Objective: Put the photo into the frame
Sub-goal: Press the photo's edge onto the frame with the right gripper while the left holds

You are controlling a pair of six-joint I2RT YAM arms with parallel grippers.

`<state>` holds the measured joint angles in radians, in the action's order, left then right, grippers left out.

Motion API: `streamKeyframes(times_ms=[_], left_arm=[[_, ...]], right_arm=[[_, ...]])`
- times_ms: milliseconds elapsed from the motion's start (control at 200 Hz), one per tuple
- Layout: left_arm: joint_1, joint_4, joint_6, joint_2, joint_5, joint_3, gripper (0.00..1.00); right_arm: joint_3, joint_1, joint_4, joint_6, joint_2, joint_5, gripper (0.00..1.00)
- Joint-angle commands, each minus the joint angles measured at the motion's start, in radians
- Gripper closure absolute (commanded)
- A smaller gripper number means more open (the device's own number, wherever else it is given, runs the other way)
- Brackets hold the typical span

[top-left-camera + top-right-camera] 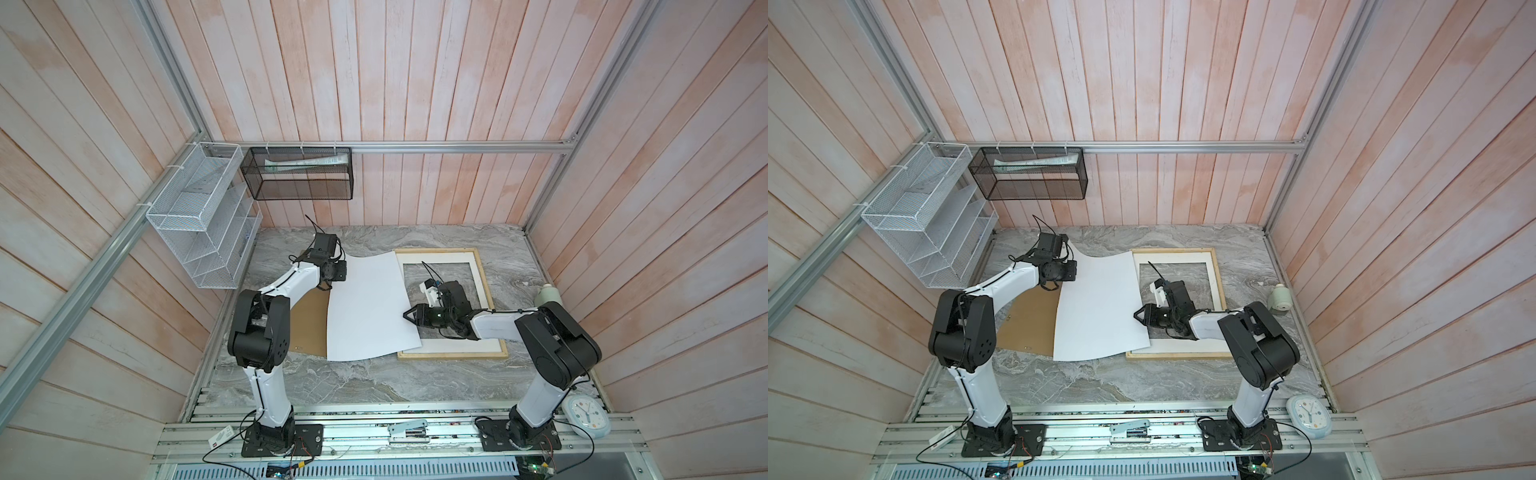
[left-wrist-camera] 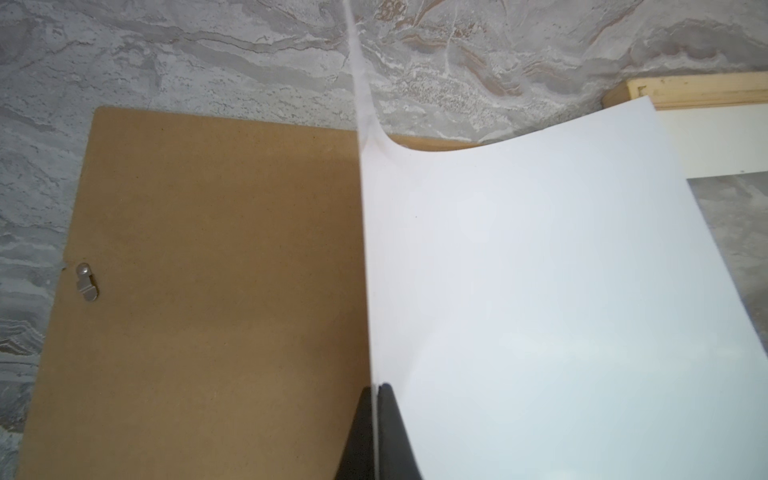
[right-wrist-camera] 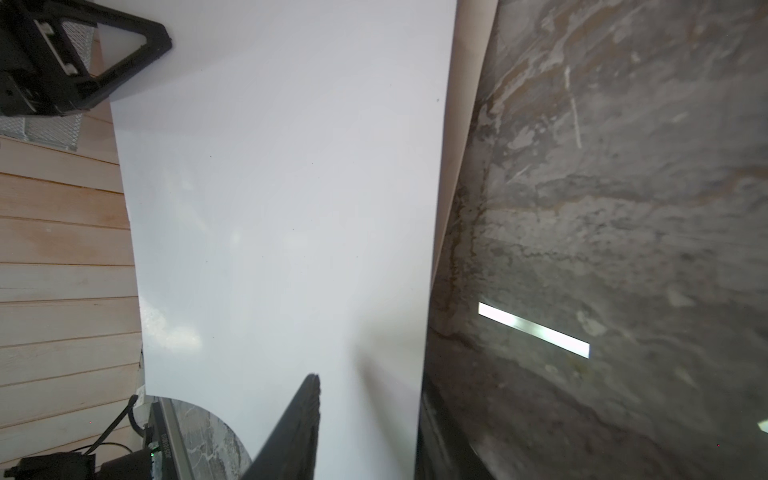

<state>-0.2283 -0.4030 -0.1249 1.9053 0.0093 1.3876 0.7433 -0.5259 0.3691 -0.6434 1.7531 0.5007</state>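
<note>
The photo (image 1: 365, 307) (image 1: 1096, 307) lies face down, so only its white back shows, and it overlaps the left side of the frame (image 1: 453, 355) (image 1: 1179, 355). Its far left corner is lifted and curled. My left gripper (image 1: 341, 270) (image 2: 376, 388) is shut on the photo's (image 2: 540, 291) edge there. My right gripper (image 1: 406, 315) (image 3: 370, 386) reaches over the frame to the photo's right edge. Its jaws stand apart, one finger (image 3: 309, 399) above the photo (image 3: 282, 208) and the other below it. The pale wood frame (image 2: 685, 89) lies flat on the marble table.
A white mat (image 1: 453, 345) sits inside the frame. The brown backing board (image 1: 307, 328) (image 2: 208, 270) lies under the photo's left side. A pale green object (image 1: 548, 295) stands at the right wall. A clock (image 1: 588, 415) lies front right; wire racks (image 1: 199, 216) hang back left.
</note>
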Motion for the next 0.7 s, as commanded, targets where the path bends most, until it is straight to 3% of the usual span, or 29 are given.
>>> streamKeyframes(times_ms=[0,305,695], left_arm=[[0.005,0.027,-0.016,-0.03,0.036,-0.02,1.0],[0.004,0.03,-0.027,-0.041,0.054,-0.019,1.0],[0.004,0.036,-0.072,-0.072,0.08,-0.024,1.0]], right_arm=[[0.016,-0.004,0.016,-0.001,-0.003,0.014,0.68],[0.017,0.001,-0.025,0.016,-0.028,-0.009,0.89],[0.028,0.004,-0.077,0.045,-0.076,-0.028,1.0]])
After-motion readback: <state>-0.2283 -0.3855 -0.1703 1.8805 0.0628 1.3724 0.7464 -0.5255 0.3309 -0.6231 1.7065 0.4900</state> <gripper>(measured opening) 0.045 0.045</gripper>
